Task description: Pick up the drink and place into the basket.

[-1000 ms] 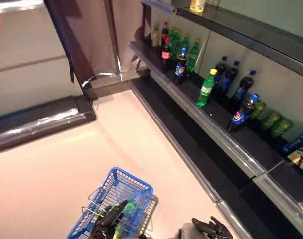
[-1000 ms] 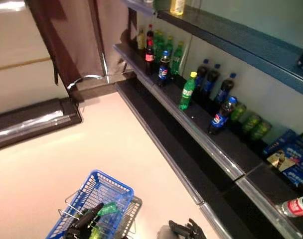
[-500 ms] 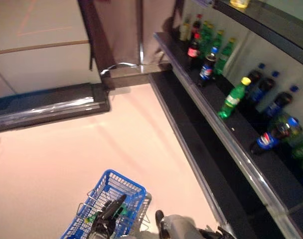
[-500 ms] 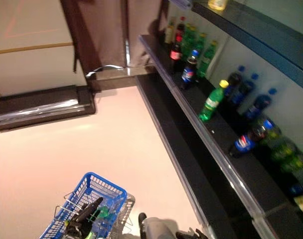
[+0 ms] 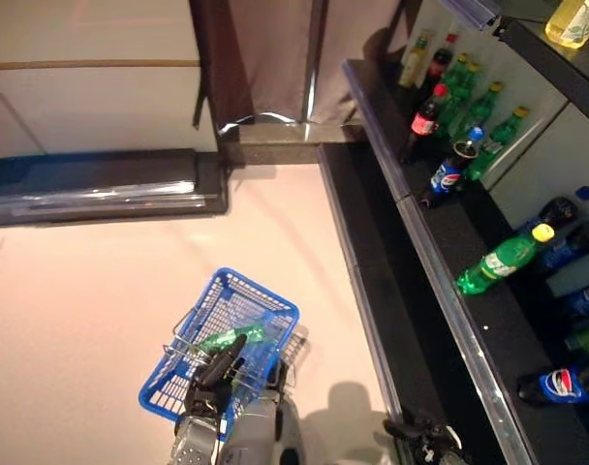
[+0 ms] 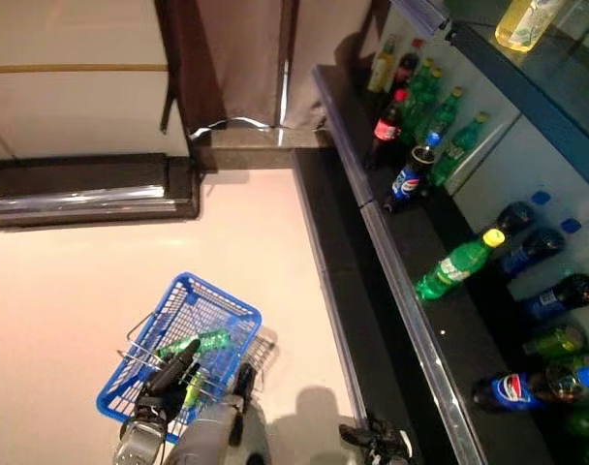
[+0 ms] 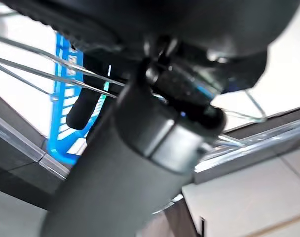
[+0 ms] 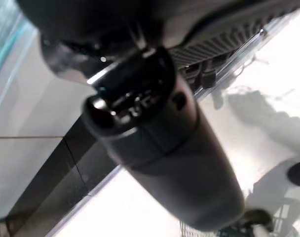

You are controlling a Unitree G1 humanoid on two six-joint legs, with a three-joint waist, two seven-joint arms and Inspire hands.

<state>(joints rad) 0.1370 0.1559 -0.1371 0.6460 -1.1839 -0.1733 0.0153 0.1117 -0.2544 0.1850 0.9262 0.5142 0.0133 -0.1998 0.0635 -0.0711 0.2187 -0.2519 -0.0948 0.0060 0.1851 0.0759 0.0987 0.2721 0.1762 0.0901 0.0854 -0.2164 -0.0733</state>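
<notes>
Shifted since half a second ago: only the whole view, so a move of the camera and not of the things. Same place as before for the green drink bottle (image 5: 231, 339), lying on its side inside the blue basket (image 5: 183, 336), across the middle.

Nearest, at the lower edge: left hand (image 5: 209, 386), over the near end of the basket, curled fingers clamped on the wire handles (image 7: 36, 73), one dark finger reaching toward the drink bottle. To the right, well apart from the basket: right hand (image 5: 422, 438), fingers loose and apart, holding nothing, just beside the front edge of the lower shelf (image 5: 440, 291).

Under the basket: pale floor (image 5: 101, 281).

Farther, on the lower shelf along the right side:
- cola bottle with blue label (image 5: 556, 385), upright, nearest
- yellow-capped green bottle (image 5: 498, 263), upright
- blue-capped cola bottle (image 5: 447, 174), upright
- red-labelled cola bottle (image 5: 424, 121), just behind it
- row of green bottles (image 5: 469, 92) against the back wall

Across the floor on the far left: dark low rail (image 5: 101, 189). Behind it: dark upright post (image 5: 217, 58). Farthest, top right corner: yellowish bottle (image 5: 573, 19) on the upper shelf.
</notes>
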